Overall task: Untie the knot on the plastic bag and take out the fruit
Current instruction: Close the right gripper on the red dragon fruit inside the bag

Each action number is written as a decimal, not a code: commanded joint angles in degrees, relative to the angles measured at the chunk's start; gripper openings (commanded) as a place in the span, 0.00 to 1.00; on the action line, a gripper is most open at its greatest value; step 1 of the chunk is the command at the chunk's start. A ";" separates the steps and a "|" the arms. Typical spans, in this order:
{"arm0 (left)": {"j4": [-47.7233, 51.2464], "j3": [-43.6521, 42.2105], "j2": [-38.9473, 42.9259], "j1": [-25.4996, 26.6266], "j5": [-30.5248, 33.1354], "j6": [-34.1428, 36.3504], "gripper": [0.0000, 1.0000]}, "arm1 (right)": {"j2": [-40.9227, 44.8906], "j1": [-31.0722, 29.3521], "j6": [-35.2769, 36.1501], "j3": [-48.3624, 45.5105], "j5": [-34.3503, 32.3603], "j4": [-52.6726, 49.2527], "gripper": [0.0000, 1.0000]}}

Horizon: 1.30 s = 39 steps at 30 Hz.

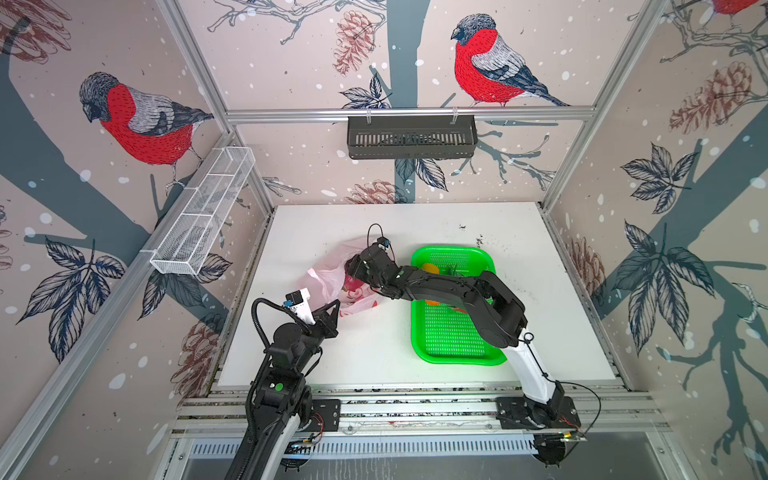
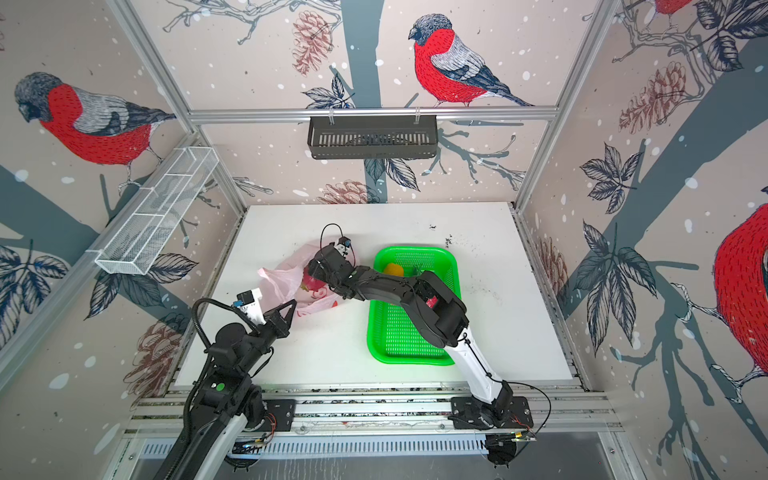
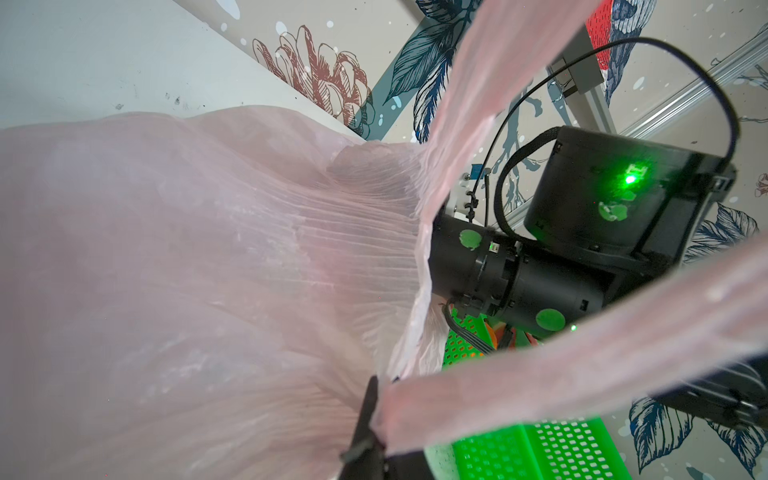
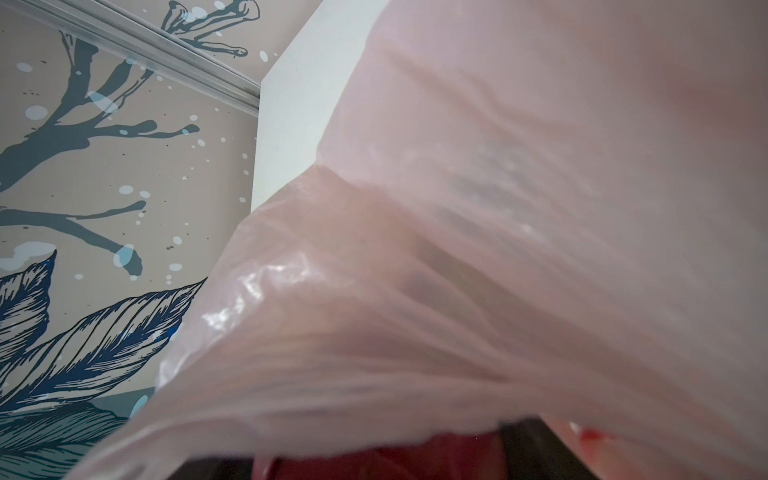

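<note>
**Pink bag pinched at its edge**

The left fingers (image 3: 368,411) clamp together on the thin, crinkled plastic bag (image 1: 323,277), which lies on the white surface (image 1: 374,357). A magenta dragon fruit (image 1: 352,285) shows inside. The right arm (image 1: 440,284) reaches in; its fingers stand well apart, most likely around something. Beside it sits a perforated green basket (image 1: 451,250).

plastic bag (image 1: 328,277) pale pink, red marks; basket (image 1: 451,334) bright green

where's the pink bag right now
In both top views the plastic bag lies left of centre on the table, beside the green basket, with the right hand inside its mouth.
</note>
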<state>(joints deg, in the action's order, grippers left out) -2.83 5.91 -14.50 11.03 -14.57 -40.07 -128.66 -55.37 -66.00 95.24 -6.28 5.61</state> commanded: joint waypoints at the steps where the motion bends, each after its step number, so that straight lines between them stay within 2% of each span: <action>1: -3.12 -0.23 -0.39 0.05 1.05 0.09 0.00 | 1.63 -0.36 1.29 -0.87 0.54 0.72 0.55; 39: -5.36 -1.21 -1.05 0.05 3.19 0.61 0.00 | 8.49 -1.14 4.03 -7.40 1.01 0.72 0.52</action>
<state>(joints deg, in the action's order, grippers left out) -5.34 4.93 -15.57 11.03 -11.81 -40.01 -121.25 -56.45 -62.63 88.38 -4.82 5.63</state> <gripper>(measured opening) 0.048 0.757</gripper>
